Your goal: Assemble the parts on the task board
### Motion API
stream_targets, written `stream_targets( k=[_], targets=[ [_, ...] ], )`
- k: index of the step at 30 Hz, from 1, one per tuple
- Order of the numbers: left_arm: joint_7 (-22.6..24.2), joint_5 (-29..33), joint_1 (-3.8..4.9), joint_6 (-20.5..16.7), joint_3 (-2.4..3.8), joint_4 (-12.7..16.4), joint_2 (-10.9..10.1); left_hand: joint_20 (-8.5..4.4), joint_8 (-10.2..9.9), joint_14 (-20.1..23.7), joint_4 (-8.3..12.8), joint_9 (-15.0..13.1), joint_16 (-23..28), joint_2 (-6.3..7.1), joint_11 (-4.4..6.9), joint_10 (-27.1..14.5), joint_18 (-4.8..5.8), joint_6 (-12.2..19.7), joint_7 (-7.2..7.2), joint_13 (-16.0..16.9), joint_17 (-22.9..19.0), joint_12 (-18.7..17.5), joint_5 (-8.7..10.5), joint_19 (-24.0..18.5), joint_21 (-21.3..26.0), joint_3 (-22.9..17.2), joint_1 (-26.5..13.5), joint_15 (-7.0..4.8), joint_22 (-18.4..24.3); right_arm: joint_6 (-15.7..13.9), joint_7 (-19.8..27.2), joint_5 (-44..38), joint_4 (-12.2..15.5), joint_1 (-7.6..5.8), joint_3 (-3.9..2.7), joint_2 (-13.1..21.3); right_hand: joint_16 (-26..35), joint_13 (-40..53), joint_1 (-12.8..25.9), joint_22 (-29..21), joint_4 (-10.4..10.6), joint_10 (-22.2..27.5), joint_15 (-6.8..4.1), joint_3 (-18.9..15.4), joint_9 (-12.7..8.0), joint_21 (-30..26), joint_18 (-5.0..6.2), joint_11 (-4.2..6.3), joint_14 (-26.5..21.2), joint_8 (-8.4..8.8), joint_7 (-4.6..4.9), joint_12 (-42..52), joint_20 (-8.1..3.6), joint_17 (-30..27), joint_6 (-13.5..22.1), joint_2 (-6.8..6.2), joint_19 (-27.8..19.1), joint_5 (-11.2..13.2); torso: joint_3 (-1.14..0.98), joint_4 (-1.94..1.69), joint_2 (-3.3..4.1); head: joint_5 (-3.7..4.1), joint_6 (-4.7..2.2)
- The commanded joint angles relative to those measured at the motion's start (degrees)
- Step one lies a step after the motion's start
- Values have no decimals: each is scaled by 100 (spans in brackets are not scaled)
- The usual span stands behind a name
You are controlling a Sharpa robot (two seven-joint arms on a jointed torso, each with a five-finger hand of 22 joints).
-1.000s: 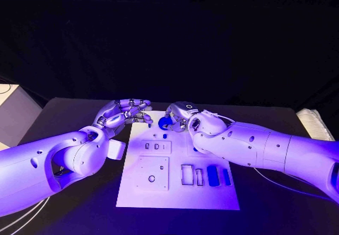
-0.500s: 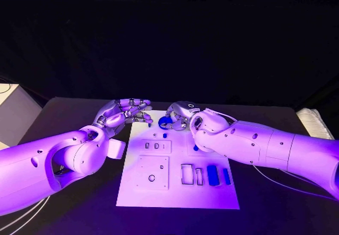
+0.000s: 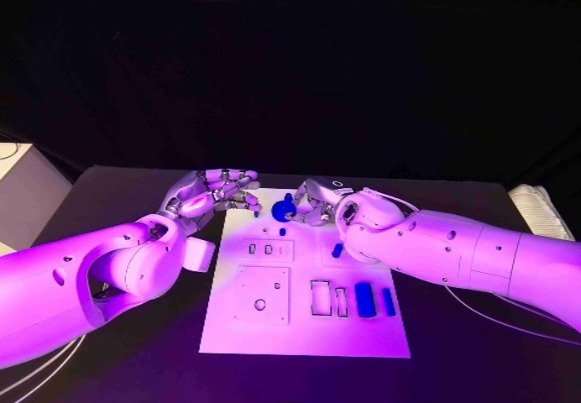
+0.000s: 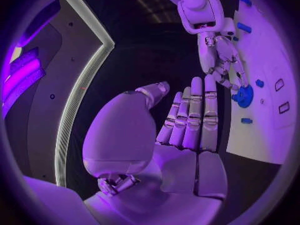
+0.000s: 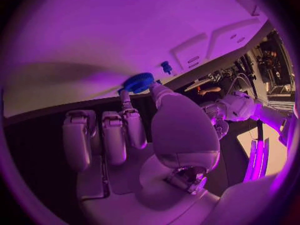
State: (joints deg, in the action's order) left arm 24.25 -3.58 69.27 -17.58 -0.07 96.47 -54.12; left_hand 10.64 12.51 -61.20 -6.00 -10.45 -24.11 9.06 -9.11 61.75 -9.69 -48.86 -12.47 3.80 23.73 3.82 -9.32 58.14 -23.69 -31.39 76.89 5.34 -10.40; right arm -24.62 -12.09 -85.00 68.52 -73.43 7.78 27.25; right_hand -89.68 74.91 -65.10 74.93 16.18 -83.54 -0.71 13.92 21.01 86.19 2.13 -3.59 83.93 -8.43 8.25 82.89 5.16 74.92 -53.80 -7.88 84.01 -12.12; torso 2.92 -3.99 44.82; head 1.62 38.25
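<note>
Right hand [image 3: 317, 201] shifted, blue gear [image 5: 138, 82] released, teeth visible.

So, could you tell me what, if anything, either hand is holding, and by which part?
The right hand has let go of a round blue part; the left hand holds nothing.

The white rectangular task board [image 3: 303, 336] lies at the middle of the black worktop [image 3: 484, 336]. At the board's twelve o'clock edge the right silver hand [image 3: 317, 201] draws away from a round blue toothed part [image 3: 285, 208]; the left silver hand [image 3: 214, 195] hovers at eleven o'clock, just off the edge. A small blue peg [image 3: 282, 232] stands just below the toothed part. Two upright blue bars [image 3: 364, 300] lie at four o'clock.
</note>
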Motion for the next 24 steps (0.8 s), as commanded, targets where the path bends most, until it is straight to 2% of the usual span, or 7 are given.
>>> stream_targets(
  k=[1, 7, 11, 14, 17, 21, 24],
  targets=[
    [21, -11, 5, 103, 4, 3, -7, -2, -23, 39, 33, -6, -34, -39, -20, -38, -54, -14, -52, -5, 9, -21, -3, -41, -28, -5, 38, 14, -15, -730, 485, 242, 77, 2, -1, 108, -4, 878, -110, 1029, -21, -7, 13, 62, -12, -8, -82, 0, 590, -35, -3, -3, 18, 1438, -40, 8, 380, -36, -3, 12, -3, -3, -17],
    [25, -12, 5, 99, 3, -7, -32, -2, -23, 39, 33, -6, -34, -39, -20, -38, -54, -14, -52, -5, 9, -21, -3, -41, -28, -5, 38, 14, -15, -1394, 1230, 844, 323, -41, -14, 465, -5, 866, -277, 1035, -76, 9, 11, 168, -36, -7, -84, -3, 591, -18, 5, -23, 13, 1442, -9, -41, 380, -68, -27, 46, -8, -16, -56],
    [28, -12, 5, 106, 3, -28, -48, -2, -23, 39, 33, -6, -34, -39, -20, -38, -54, -14, -52, -5, 9, -21, -3, -41, -28, -5, 38, 14, -15, -1426, 1594, 1353, 572, -139, -35, 805, -7, 867, -415, 1048, -139, 10, 17, 241, -55, 0, -87, -11, 592, -6, 14, -26, 17, 1446, 10, -106, 384, -96, -49, 81, -17, 3, -85],
    [35, -12, 5, 117, 3, -60, -65, -2, -26, 42, 38, -5, -36, -37, -21, -40, -53, -12, -53, -5, 12, -21, -2, -46, -35, -9, 39, 15, -20, -1115, 1913, 1907, 805, -262, -49, 1234, -18, 862, -630, 1067, -263, 18, 26, 337, -75, 13, -92, -22, 598, 4, 30, -36, 23, 1473, 22, -200, 391, -74, -72, 119, -25, -4, -115],
    [46, -12, 5, 139, 3, -99, -65, -2, -26, 43, 41, -5, -37, -33, -21, -40, -52, -12, -52, -5, 13, -20, 0, -48, -38, -8, 38, 16, -22, -637, 2194, 2283, 874, -329, -54, 1553, -17, 844, -866, 1074, -410, 41, 43, 431, -95, 15, -93, -42, 598, 15, 56, -62, 38, 1471, 35, -266, 393, 106, -92, 148, -32, -1, -126],
    [59, -12, 5, 176, 2, -157, -56, -2, -27, 46, 43, -5, -38, -28, -22, -40, -51, -12, -52, -5, 15, -20, 2, -52, -41, -7, 35, 17, -24, 5, 2509, 2631, 869, -362, -55, 1941, -3, 780, -1122, 1048, -578, 117, 70, 483, -135, -12, -85, -71, 589, 62, 87, -145, 63, 1439, 107, -381, 375, 451, -112, 149, -29, 39, -152],
    [69, -12, 5, 213, 2, -186, -59, 0, -29, 50, 44, -5, -40, -18, -22, -39, -49, -12, -51, -4, 18, -19, 7, -58, -47, -3, 27, 19, -28, 225, 2593, 2627, 838, -348, -55, 2147, -3, 754, -1277, 1035, -673, 152, 83, 466, -159, -28, -81, -85, 590, 93, 101, -180, 77, 1441, 155, -452, 365, 496, -127, 162, -28, 49, -141]
  ],
)
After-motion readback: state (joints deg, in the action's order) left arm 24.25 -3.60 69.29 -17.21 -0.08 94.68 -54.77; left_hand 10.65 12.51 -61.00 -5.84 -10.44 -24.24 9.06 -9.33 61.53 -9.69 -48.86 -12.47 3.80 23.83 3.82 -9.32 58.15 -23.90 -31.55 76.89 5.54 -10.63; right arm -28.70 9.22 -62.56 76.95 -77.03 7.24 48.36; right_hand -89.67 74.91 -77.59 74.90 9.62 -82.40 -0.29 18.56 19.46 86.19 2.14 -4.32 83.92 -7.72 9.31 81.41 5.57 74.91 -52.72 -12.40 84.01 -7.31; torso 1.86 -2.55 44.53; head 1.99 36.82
